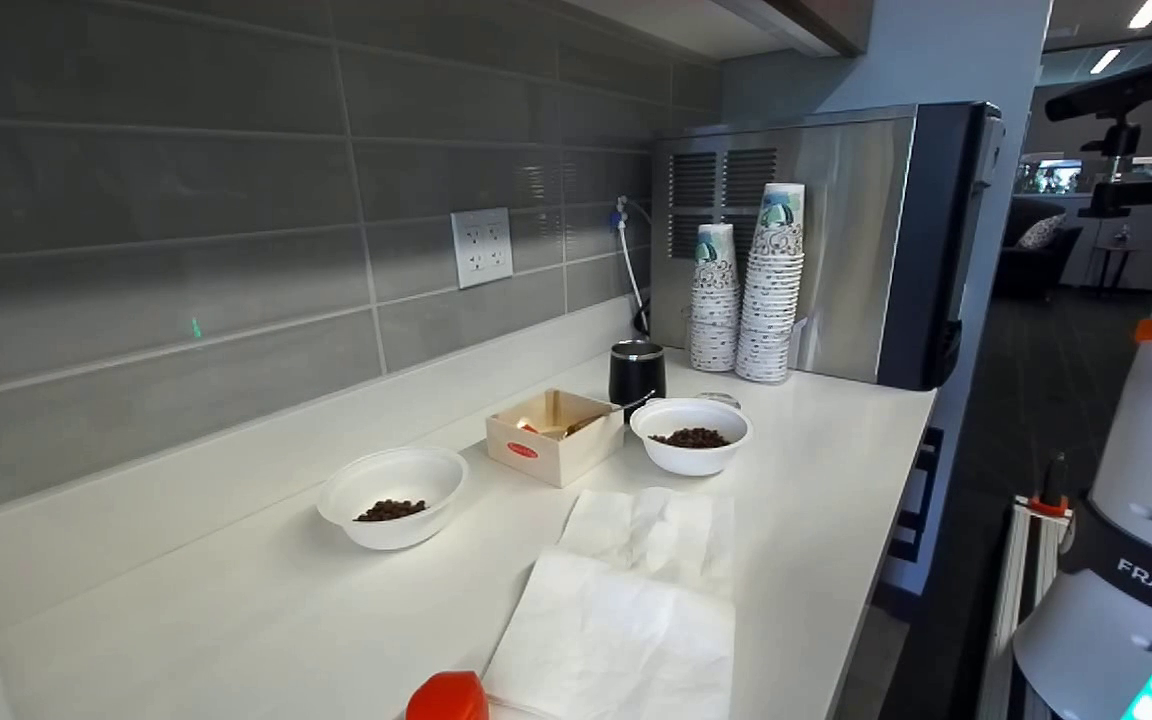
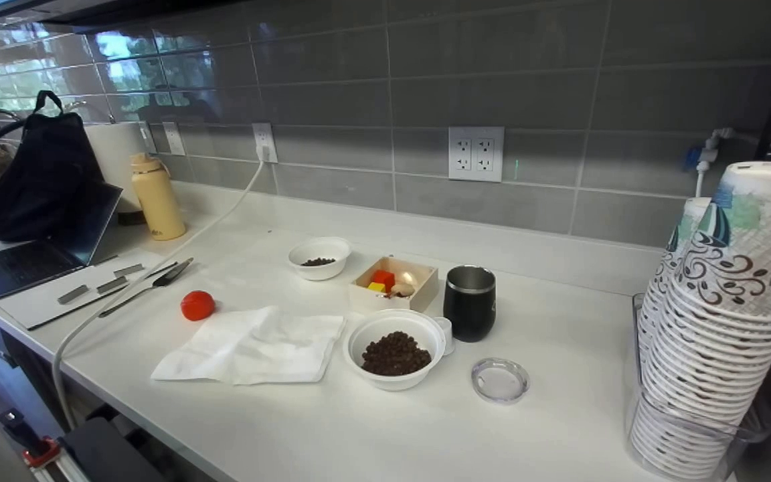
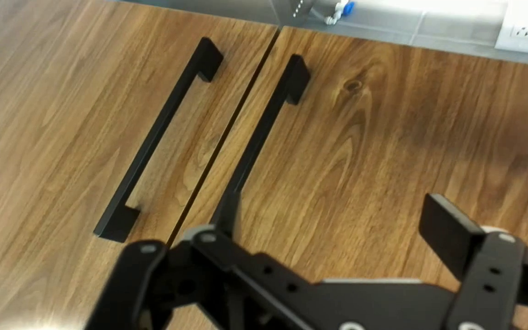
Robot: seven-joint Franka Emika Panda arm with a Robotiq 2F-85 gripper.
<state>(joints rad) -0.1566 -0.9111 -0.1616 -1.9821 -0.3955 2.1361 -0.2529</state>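
In the wrist view my gripper (image 3: 332, 206) is open, with nothing between its fingers. It faces wooden cabinet doors (image 3: 383, 151) with two long black handles. The right handle (image 3: 266, 119) is nearest; the left finger overlaps its lower end in the picture, and I cannot tell whether they touch. The left handle (image 3: 154, 137) lies further left. The gripper is outside both exterior views. On the counter are two white bowls with brown balls, one (image 2: 318, 259) farther back and one (image 2: 392, 385) in front. A wooden box (image 2: 385, 302) between them holds red and yellow pieces.
A black tumbler (image 2: 470, 304), clear lid (image 2: 500, 380), stacked paper cups (image 2: 713, 348), white napkins (image 2: 251, 348) and a red round object (image 2: 197, 305) are on the counter. A laptop (image 2: 24, 268), yellow bottle (image 2: 158, 201) and cable (image 2: 158, 264) are beyond. The arm's base (image 1: 1136, 540) stands beside the counter.
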